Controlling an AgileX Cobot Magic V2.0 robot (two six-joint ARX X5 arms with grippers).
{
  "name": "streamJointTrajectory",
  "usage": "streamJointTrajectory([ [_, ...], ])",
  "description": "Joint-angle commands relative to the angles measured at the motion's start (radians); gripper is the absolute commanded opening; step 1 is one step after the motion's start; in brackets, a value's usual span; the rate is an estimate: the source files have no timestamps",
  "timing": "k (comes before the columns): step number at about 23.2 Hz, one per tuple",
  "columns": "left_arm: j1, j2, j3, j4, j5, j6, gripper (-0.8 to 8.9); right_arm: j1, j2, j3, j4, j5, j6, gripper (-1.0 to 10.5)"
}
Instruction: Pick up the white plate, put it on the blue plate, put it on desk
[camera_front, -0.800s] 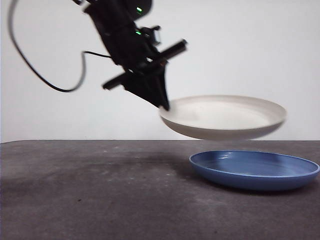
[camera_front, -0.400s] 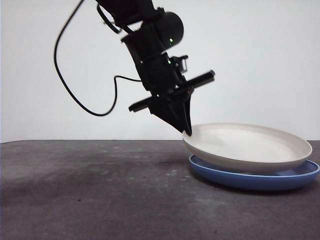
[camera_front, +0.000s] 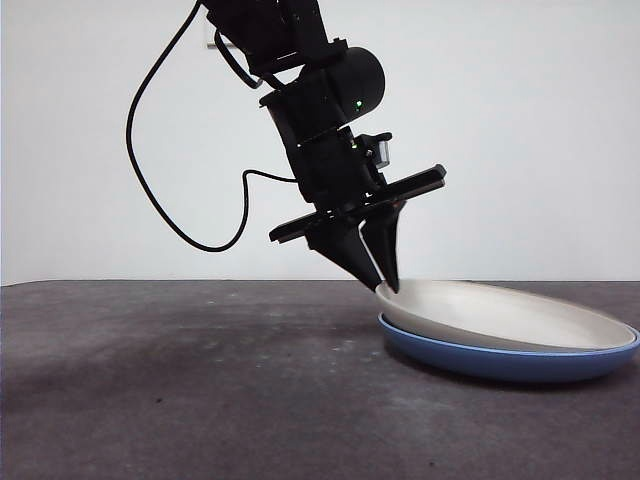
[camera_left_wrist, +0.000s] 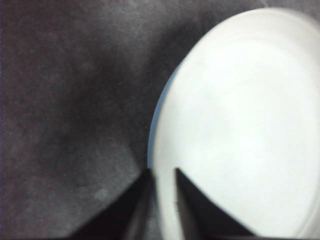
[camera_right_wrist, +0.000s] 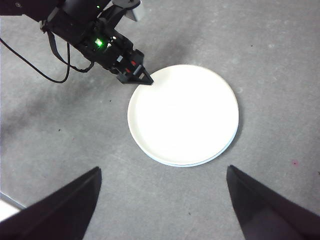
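A: Where was the white plate (camera_front: 500, 315) at that moment?

B: It sat inside the blue plate (camera_front: 510, 358), which lay on the counter (camera_front: 200, 380) toward its right side in the front view. The white plate looked a little tilted, its left rim raised and its right side nested down into the blue one.

A: Why raised on the left?

B: Because the left gripper (camera_front: 385, 285) had that rim between its jaws. In the left wrist view the two jaws stood on either side of the rim with a narrow gap, one outside and one over the inside, so I'd call it a pinch on the white plate, though it may have been loosening.

A: And the other arm?

B: The right gripper (camera_right_wrist: 160, 200) hung high above the counter, jaws spread wide and holding nothing, looking down on both plates. I judged it was waiting.

A: What remained?

B: Stacking looked nearly done; letting the rim go would settle the white plate flat.
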Motion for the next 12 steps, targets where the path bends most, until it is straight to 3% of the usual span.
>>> streamJointTrajectory([
  [1,-0.016,0.026,0.033,0.006,0.001,0.023,3.01,0.001,0.003,0.021,0.005,0.002,0.011,4.0],
  [7,-0.018,0.009,0.077,-0.047,0.002,0.027,3.12,0.001,0.003,0.021,0.003,0.002,0.011,4.0],
  [12,0.005,-0.143,0.11,-0.09,0.001,0.058,3.12,0.001,0.003,0.018,-0.009,0.056,0.011,4.0],
])
